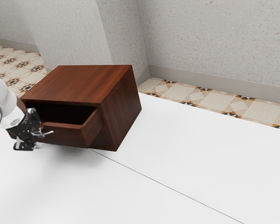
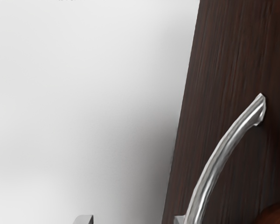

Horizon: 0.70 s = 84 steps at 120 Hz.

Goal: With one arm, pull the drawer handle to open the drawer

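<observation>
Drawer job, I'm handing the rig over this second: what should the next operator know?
Gripper: black two-finger gripper at the front of the dark wooden drawer, by its curved silver handle; grip not readable.
Drawer: partly out of the reddish-brown wooden cabinet on the white table.
Done: drawer is part open.
Left: confirm the hold, then pull it further out.

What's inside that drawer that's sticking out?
The drawer sticks partly out of the cabinet. Only dark shadow shows inside, with no things in sight. Its floor is covered by its own front and side walls, so something low could hide there.
</observation>
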Tool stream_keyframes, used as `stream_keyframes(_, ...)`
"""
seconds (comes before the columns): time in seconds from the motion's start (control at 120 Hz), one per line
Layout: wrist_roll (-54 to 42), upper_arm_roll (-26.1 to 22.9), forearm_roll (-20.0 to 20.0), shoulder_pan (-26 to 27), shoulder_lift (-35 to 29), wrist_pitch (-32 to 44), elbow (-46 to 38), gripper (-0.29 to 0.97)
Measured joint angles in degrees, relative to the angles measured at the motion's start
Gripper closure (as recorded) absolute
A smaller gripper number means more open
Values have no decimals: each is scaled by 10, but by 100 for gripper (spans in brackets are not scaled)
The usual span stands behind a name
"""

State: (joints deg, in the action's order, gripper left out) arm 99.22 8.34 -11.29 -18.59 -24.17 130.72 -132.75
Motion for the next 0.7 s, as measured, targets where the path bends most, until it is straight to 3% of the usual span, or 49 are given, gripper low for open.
stream_keyframes(0.7, -48, 1, 2, -6, -59, -65, -27, 48)
